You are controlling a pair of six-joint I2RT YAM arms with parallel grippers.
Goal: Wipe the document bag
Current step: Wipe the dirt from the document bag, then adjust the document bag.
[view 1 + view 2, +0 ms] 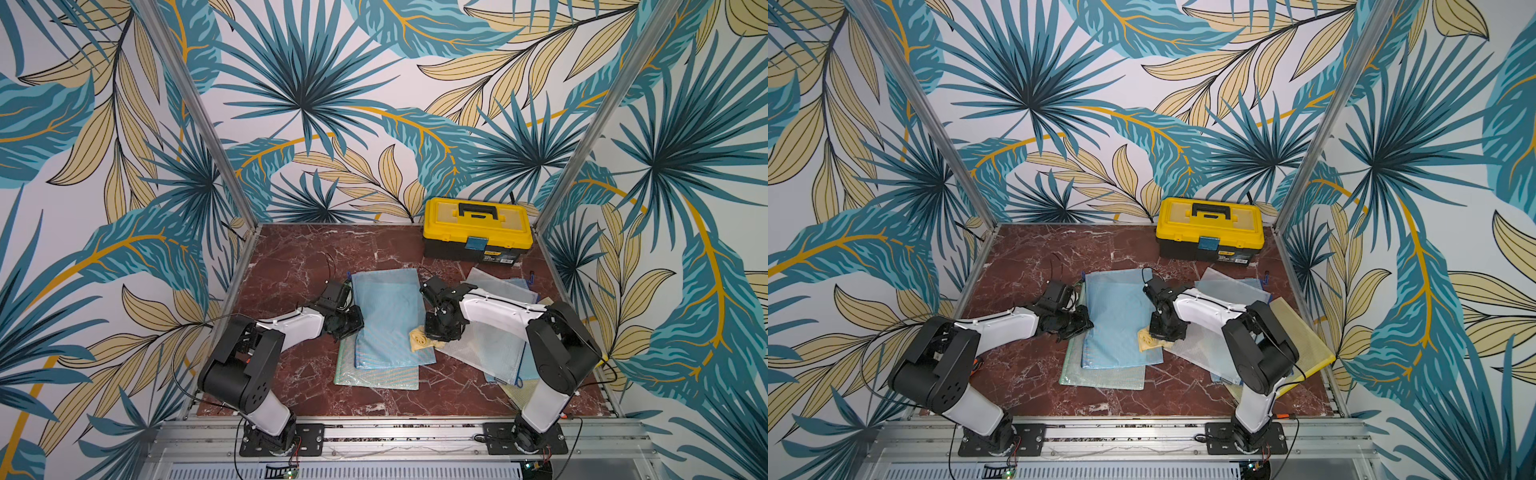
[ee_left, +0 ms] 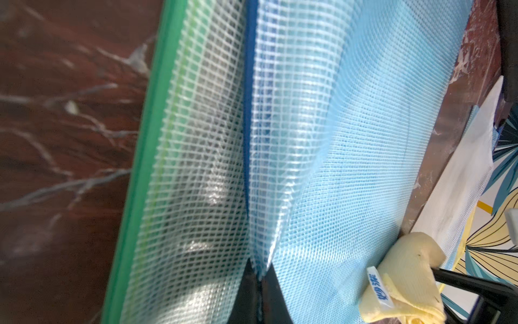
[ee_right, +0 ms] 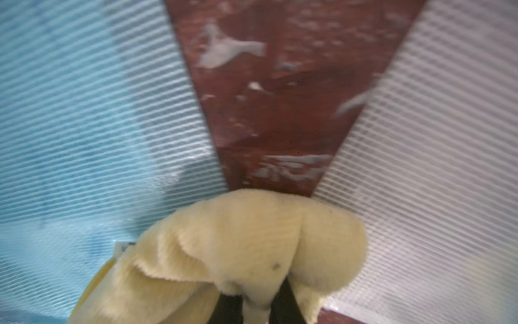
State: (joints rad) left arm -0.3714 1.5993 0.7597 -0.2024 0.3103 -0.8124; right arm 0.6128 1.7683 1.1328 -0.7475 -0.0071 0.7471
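Observation:
The document bag (image 1: pixel 386 316) (image 1: pixel 1119 320) is a blue mesh pouch lying mid-table on top of a green mesh pouch (image 1: pixel 374 376). My left gripper (image 1: pixel 353 324) (image 2: pixel 259 277) is shut on the blue bag's left edge, pinching a raised fold of the mesh (image 2: pixel 364 168). My right gripper (image 1: pixel 436 334) (image 3: pixel 256 305) is shut on a bunched yellow cloth (image 1: pixel 420 340) (image 3: pixel 252 246). The cloth rests at the bag's right edge (image 3: pixel 84 112), partly over bare table. In the left wrist view the cloth (image 2: pixel 403 280) sits on the far side of the bag.
A pile of white, blue and yellow mesh pouches (image 1: pixel 490 349) lies under the right arm. A yellow and black toolbox (image 1: pixel 478 228) stands at the back right. The table is red marble (image 1: pixel 299 266), walled in by patterned panels and metal posts.

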